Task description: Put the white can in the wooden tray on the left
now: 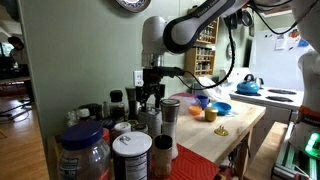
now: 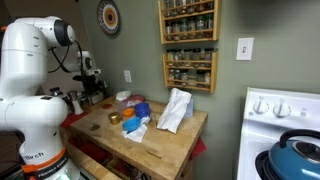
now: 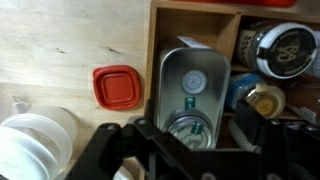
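Crowded wooden surface (image 1: 238, 126): the white can (image 3: 190, 128) looks light, rigid and slick, so grip its sides. The gripper (image 3: 190, 140) jaws straddle it; they are not clamped.

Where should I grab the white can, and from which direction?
From above. The white can looks upright, rounded-rectangular top up, inside the wooden tray, whose walls block a side approach. Close the fingers across its flat long sides below the rim.

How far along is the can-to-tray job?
Done: the white can looks already inside the wooden tray walls in the wrist view. In hand: nothing; the end effector hangs over its near end; jaws open. Left: retreat.
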Tool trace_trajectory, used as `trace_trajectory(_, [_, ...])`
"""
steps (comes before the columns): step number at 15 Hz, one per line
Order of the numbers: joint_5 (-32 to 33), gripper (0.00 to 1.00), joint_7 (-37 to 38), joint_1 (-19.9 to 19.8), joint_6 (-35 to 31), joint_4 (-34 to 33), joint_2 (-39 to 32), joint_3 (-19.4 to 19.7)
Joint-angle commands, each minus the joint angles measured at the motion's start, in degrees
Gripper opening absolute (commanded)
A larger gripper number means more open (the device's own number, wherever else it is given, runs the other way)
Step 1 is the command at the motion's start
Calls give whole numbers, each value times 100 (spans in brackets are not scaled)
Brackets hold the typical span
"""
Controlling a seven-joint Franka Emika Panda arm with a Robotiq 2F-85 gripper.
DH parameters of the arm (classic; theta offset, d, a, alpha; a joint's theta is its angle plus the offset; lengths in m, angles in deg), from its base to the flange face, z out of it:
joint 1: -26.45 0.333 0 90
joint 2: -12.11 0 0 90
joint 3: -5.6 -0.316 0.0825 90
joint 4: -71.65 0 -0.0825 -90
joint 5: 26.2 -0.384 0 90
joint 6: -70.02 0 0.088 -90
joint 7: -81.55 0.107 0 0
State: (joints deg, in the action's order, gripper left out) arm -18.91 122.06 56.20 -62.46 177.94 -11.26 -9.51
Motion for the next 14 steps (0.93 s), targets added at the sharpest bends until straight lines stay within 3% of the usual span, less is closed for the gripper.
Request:
trace_trajectory(1, [40, 100, 135, 118, 218, -118, 184, 82])
trace_trajectory(8, [34, 100, 72, -99, 628, 232, 1186, 65])
trace_trajectory(11, [-127, 100, -208, -357, 900, 581, 1814, -11])
trace_trajectory(14, [-448, 100, -772, -636, 742, 1156, 2499, -62])
